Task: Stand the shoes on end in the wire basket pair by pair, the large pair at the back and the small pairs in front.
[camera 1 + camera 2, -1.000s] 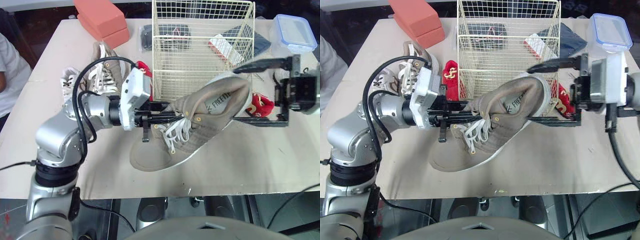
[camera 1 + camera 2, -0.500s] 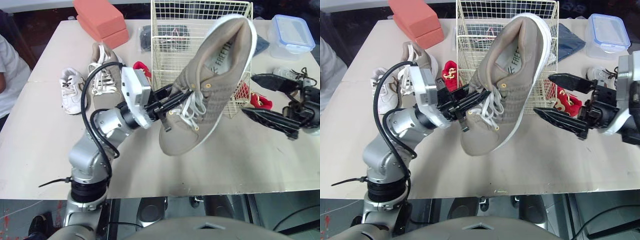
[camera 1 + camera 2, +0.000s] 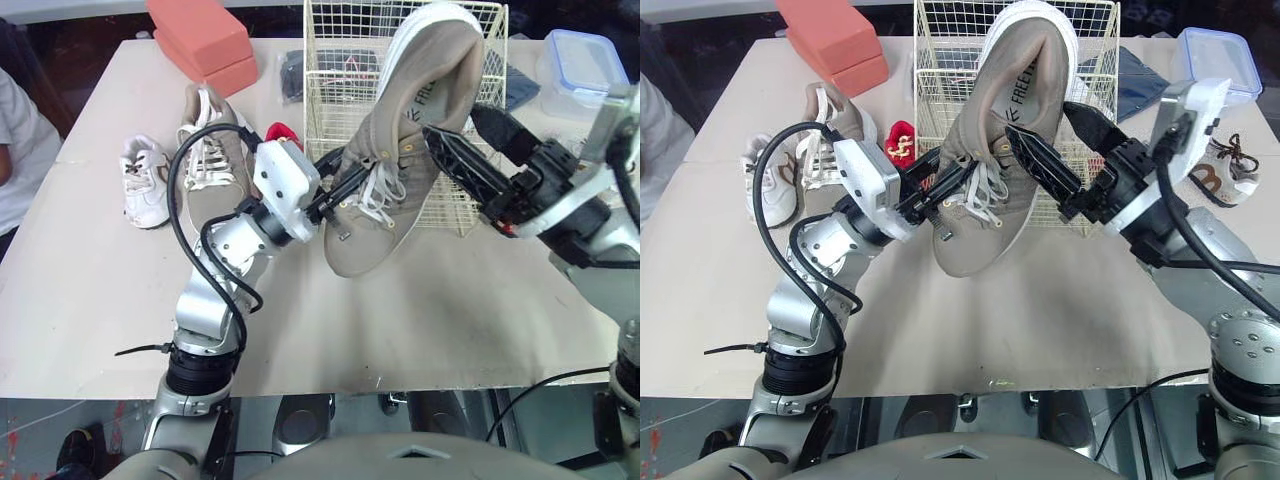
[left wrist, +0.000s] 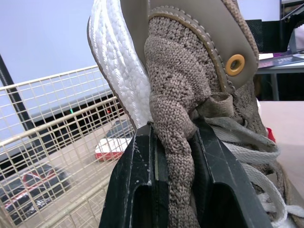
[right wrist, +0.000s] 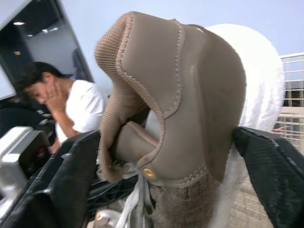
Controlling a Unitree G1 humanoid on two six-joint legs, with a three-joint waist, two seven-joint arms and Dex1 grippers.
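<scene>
Left eye view: basket (image 3: 338, 100) behind large shoe (image 3: 400, 160).

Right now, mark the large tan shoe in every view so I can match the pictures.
Left eye view: large tan shoe at centre top, heel up, overlapping the wire basket.
Right eye view: centre top, same pose.
Left wrist view: its knit edge mid-frame, pinched by the fingers of the left gripper.
Right wrist view: its tan heel mid-frame.
Shared landmark: the wire basket.
</scene>
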